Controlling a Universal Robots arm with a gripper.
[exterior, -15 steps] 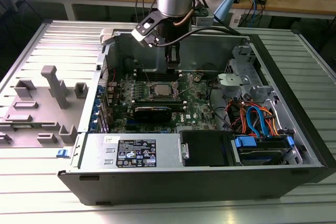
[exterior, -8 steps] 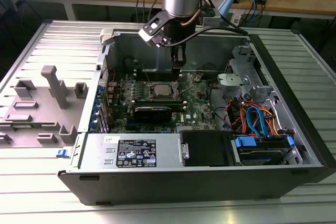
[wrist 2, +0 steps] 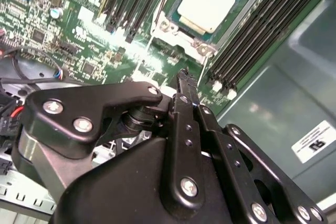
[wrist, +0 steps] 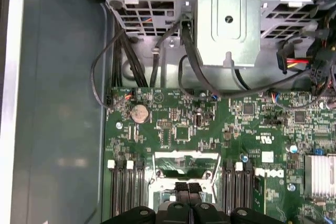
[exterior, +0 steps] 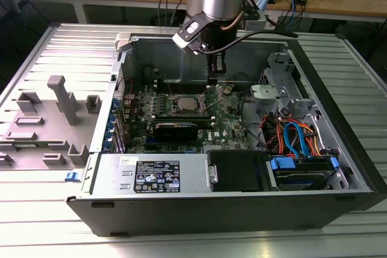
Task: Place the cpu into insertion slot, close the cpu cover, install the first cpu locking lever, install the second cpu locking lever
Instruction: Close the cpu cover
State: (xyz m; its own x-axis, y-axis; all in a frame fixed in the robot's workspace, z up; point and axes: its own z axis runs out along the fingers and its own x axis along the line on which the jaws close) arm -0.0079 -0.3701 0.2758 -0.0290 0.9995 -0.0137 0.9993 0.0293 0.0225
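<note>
In the second wrist view the gripper [wrist 2: 185,85] sits closest, fingers pressed together on nothing, a pose that looks better suited to pushing than to grasping. It hangs just above the board beside the slot [wrist: 185,155]. The cpu [wrist 2: 210,1] lies seated there, near the exterior view's centre, with the cover [wrist 2: 181,35] apparently still open beside it.

Room light: bright and even from above; the ribbed table [exterior: 72,46] reads pale in the exterior view
Shade: the computer case [exterior: 181,216] darkens its own interior, deepest under the far wall
Glare: the cpu [wrist 2: 210,1] is washed nearly white in the second wrist view, with a bright patch on the motherboard [wrist 2: 134,51] nearby
Reflections: soft pale blotches on the grey case panel [wrist: 58,119] in the first wrist view
Highlights: small glints on the black gripper [wrist 2: 185,77] and its screws
</note>
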